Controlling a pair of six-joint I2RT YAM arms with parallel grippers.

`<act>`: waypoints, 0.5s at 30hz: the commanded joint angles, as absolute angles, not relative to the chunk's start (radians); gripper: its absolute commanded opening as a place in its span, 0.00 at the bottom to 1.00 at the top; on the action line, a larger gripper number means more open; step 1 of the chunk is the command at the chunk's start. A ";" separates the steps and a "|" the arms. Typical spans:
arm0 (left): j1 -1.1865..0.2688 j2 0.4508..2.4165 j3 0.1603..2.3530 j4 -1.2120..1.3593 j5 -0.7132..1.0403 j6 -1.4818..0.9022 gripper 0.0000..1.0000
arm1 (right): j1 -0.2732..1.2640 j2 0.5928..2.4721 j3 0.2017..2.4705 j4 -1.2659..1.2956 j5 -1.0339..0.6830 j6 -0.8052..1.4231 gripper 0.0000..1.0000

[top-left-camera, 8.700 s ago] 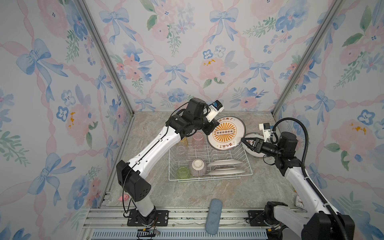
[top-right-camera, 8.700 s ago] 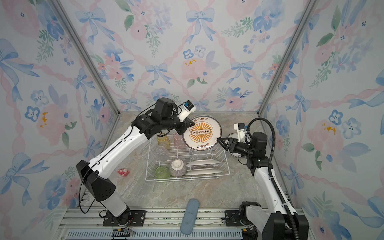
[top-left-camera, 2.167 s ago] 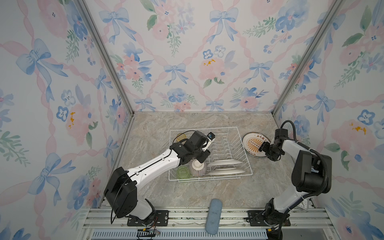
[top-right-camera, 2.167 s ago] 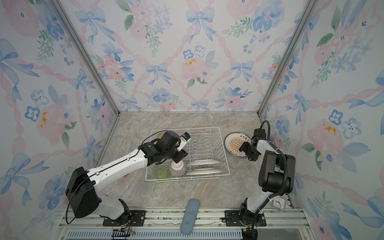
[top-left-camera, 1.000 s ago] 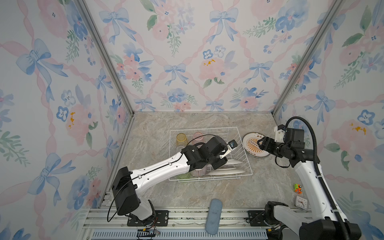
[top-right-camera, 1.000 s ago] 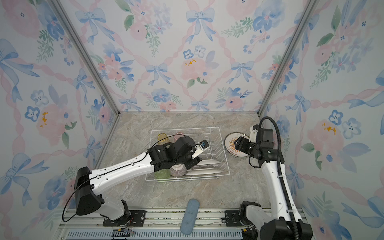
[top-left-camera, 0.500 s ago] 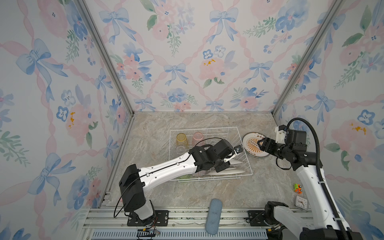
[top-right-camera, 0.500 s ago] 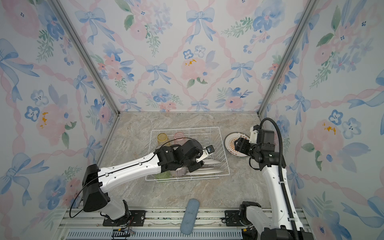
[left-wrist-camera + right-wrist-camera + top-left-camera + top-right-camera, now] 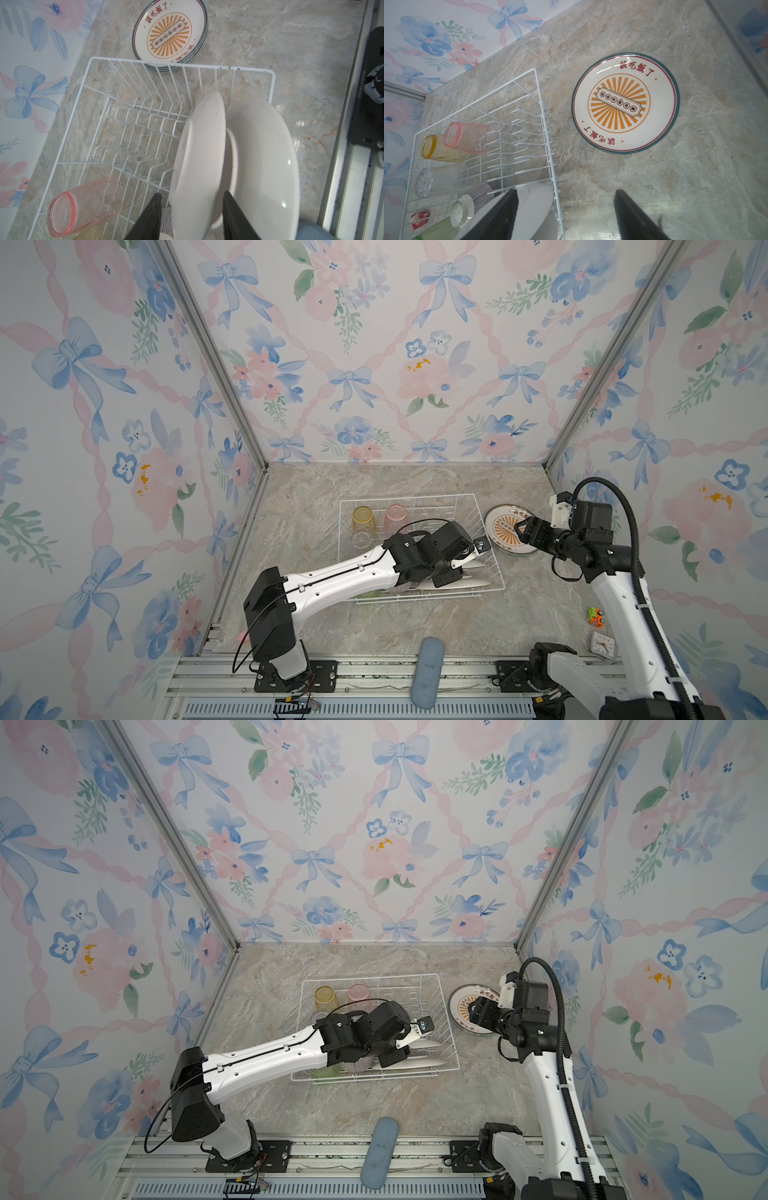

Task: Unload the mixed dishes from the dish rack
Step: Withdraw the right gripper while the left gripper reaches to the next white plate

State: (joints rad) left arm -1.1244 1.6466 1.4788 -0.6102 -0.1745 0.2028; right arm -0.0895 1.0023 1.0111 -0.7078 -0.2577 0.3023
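Note:
The dish rack (image 9: 415,496) (image 9: 187,62) sits mid-table. Two plain-backed plates stand on edge in it; my left gripper (image 9: 191,194) (image 9: 444,578) is open and straddles the farther plate (image 9: 199,155), with a thin gap on one side. The second plate (image 9: 264,166) stands just in front. Yellow (image 9: 362,517), pink (image 9: 395,516) and clear (image 9: 360,539) tumblers, a green tumbler (image 9: 436,230) and the striped bowl (image 9: 479,195) remain in the rack. A stack of printed plates (image 9: 625,104) (image 9: 503,526) lies right of the rack. My right gripper (image 9: 565,191) (image 9: 521,531) hovers open and empty above it.
A blue-grey pad (image 9: 428,672) lies at the front edge. A small orange-green toy (image 9: 596,616) and a small square clock (image 9: 602,645) sit at the front right. A small pink figure (image 9: 419,218) lies left of the rack. Papered walls close in on three sides.
My left gripper has crossed the rack from the bowl to the standing plates and settled around the farther one. The right gripper has drifted slightly over the plate stack.

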 commanded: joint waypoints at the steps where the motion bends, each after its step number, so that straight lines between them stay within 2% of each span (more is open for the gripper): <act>1: -1.130 1.652 1.497 -0.632 -0.150 0.218 0.45 | -0.081 0.997 0.996 -0.721 -0.253 0.301 0.76; 15: -1.127 1.748 1.544 -0.671 -0.197 0.244 0.38 | -0.081 0.991 0.983 -0.723 -0.242 0.298 0.76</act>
